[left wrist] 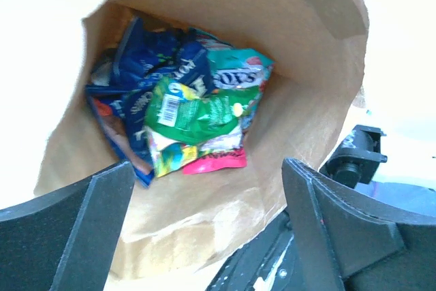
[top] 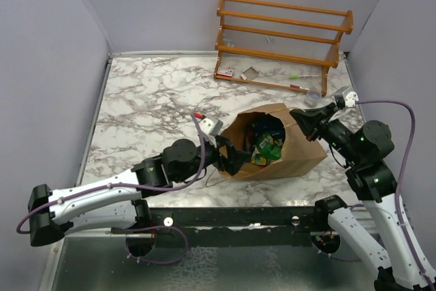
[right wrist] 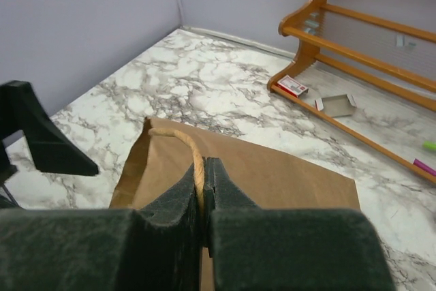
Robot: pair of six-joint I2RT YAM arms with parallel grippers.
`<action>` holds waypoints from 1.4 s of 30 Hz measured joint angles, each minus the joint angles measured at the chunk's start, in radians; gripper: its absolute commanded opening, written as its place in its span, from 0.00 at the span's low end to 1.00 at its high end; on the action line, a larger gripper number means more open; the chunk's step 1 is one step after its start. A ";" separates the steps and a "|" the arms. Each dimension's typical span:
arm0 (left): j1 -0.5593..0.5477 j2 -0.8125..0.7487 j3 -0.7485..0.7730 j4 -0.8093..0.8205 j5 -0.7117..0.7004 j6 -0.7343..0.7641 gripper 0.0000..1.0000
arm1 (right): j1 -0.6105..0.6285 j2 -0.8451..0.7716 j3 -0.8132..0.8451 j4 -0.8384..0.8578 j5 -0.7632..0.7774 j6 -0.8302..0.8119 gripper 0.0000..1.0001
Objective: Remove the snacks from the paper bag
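The brown paper bag (top: 300,148) lies on its side on the marble table, mouth facing left. Inside it lie the snacks: a green-yellow packet (left wrist: 194,110), dark blue packets (left wrist: 146,66), a teal-red packet (left wrist: 238,73) and a pink-edged one (left wrist: 214,161); they also show in the top view (top: 264,142). My left gripper (top: 231,158) is open at the bag's mouth, its fingers (left wrist: 75,230) apart over the lower lip, holding nothing. My right gripper (top: 300,117) is shut on the bag's string handle (right wrist: 194,155) at the bag's upper far edge.
An orange wooden rack (top: 283,39) stands at the back right, with a small red-white box (right wrist: 294,86), a grey scrap (right wrist: 338,105) and thin coloured sticks (top: 303,76) by its base. Grey walls enclose the table on three sides.
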 measured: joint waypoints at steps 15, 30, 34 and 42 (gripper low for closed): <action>0.347 -0.114 -0.308 -0.074 0.107 -0.294 0.92 | 0.000 0.066 0.056 0.019 0.068 -0.045 0.02; 0.312 0.282 -0.291 0.429 0.395 -0.500 0.39 | 0.000 0.273 0.237 -0.024 0.109 -0.125 0.02; 0.252 0.423 -0.180 0.520 0.406 -0.512 0.38 | 0.000 0.394 0.380 -0.076 0.120 -0.170 0.02; 0.188 0.617 -0.053 0.637 0.413 -0.517 0.48 | -0.002 0.510 0.488 -0.166 0.095 -0.236 0.02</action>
